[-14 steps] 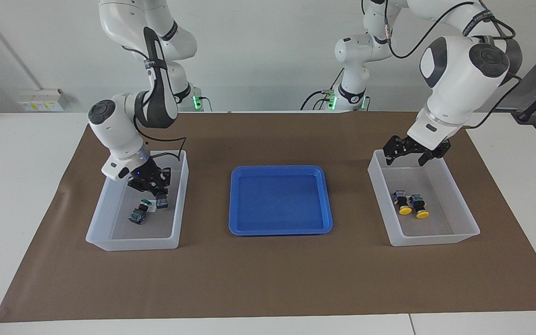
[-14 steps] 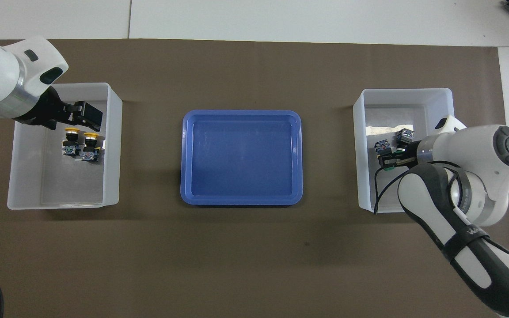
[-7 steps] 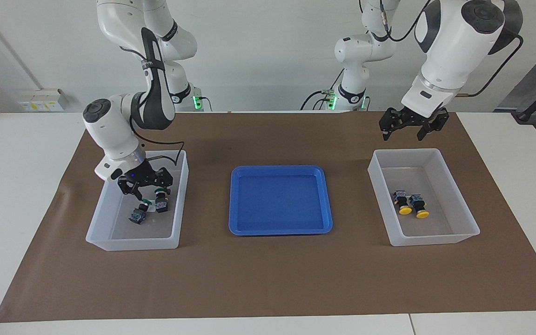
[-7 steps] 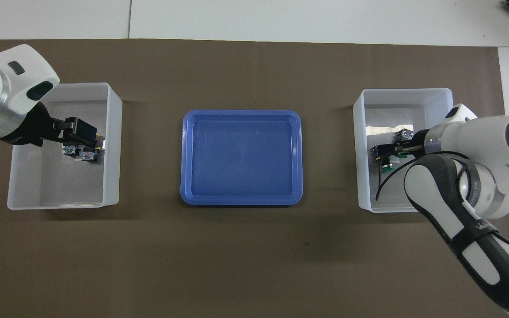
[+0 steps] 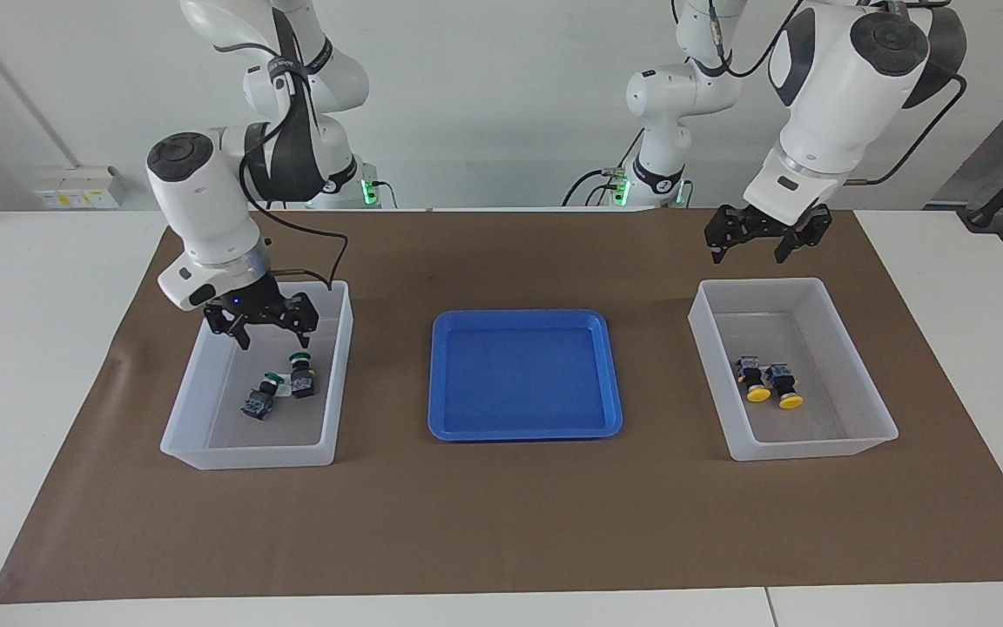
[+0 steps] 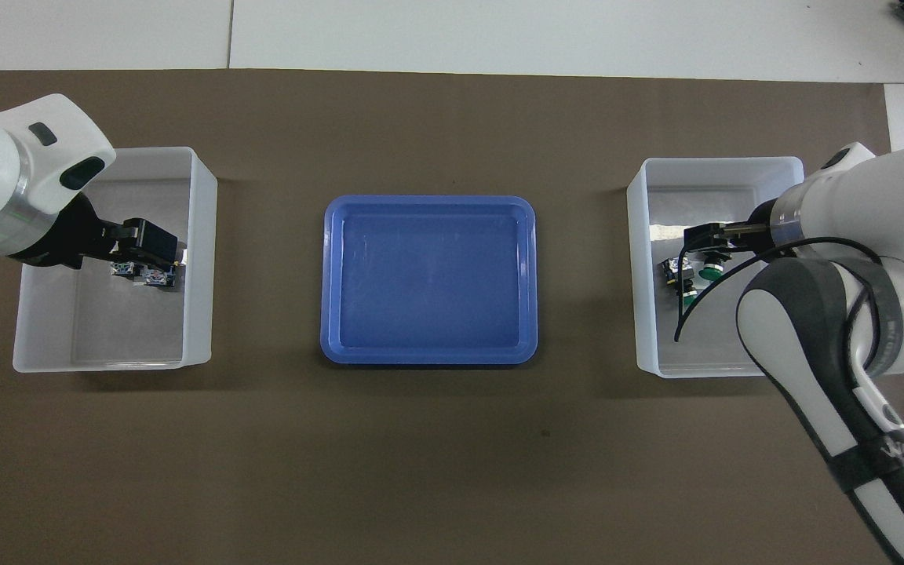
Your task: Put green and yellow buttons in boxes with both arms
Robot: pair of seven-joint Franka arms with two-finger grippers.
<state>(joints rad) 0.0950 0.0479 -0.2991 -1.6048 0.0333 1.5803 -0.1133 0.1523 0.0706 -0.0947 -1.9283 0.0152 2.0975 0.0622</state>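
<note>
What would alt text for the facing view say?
Two green buttons lie in one box under the open right gripper. Two yellow buttons lie in the other box, with the open left gripper raised above it. A blue tray sits between.

Yellow-capped buttons (image 5: 770,383), green-capped buttons (image 5: 282,386), blue tray (image 5: 525,374)

Left gripper (image 5: 765,245) and right gripper (image 5: 263,326) hang raised, fingers spread.

Bright, even indoor light from above, with soft shadows beside the bins (image 5: 880,418) and blue tray (image 5: 523,431). Sharp throughout, with a glare patch on one bin floor (image 6: 676,232).
</note>
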